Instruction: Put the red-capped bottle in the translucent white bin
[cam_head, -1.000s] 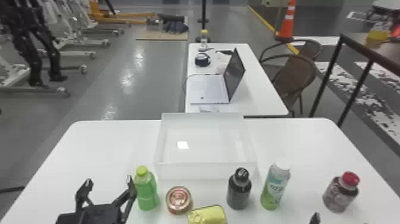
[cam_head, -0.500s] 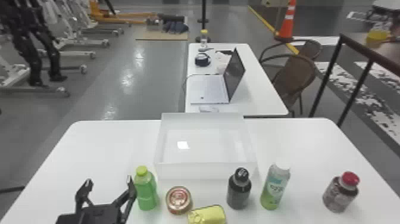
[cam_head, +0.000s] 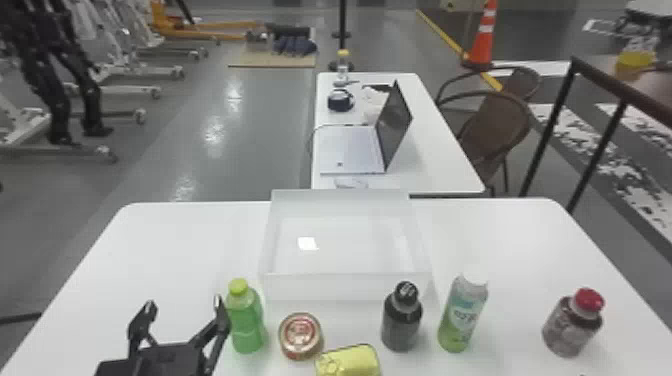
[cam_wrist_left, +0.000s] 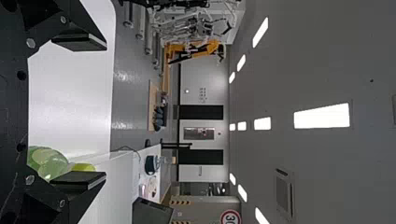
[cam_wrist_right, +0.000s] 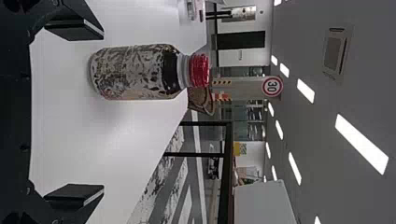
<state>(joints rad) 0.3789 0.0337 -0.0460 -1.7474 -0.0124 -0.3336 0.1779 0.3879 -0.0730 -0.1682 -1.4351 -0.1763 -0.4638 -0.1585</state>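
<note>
The red-capped bottle (cam_head: 572, 324), lower right in the head view, stood upright beyond the right gripper (cam_wrist_right: 103, 112), its fingers spread, nearer the left one.

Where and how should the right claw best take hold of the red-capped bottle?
Probably around the middle of its body, the open right claw coming in level from the robot's side, one finger passing on each side: the red-capped bottle stands upright, with round, nearly straight walls that narrow only towards the neck.

an orange cone (cam_head: 482, 49) stands on grey floor (cam_head: 250, 145) near brown chairs (cam_head: 500, 122).
</note>
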